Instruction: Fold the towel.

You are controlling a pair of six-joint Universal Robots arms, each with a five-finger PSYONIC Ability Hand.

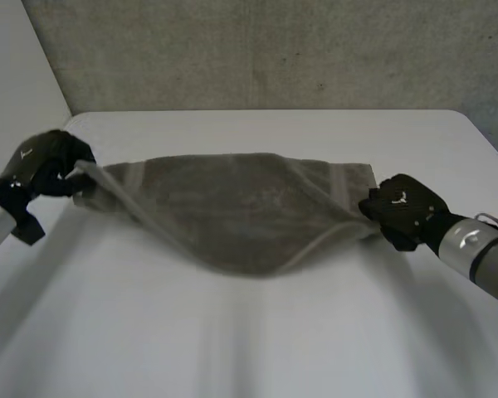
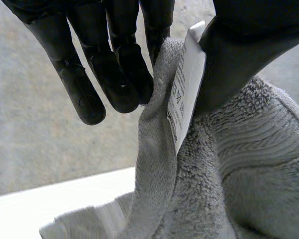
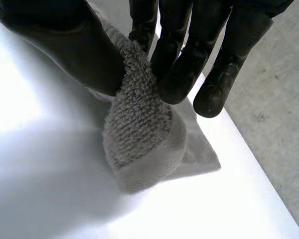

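Two hands are holding one grey towel (image 1: 241, 207) over the white table (image 1: 249, 348), one at each end. The left hand (image 1: 46, 162) is gripping the left end near a corner. In its wrist view the thumb (image 2: 239, 59) is pressing one white label (image 2: 187, 84), and the cloth under it, against the fingers (image 2: 117, 79). These are lying close together and nearly straight on the other side of the fold. The right hand (image 1: 407, 207) is gripping the right end. In its wrist view its thumb (image 3: 74, 45) and fingers (image 3: 184, 64) are pinching a bunched ridge of terry between them, the fingers sitting side by side. Under that hand one flat corner of the towel is lying on the table. In the head view the towel is stretching between the two hands. Its far edge is running almost level, and its near edge is sagging in a single curve at the middle, low over the table. Whether that lowest part is touching the table I cannot tell. One grey wall (image 1: 274, 50) is rising behind the table.
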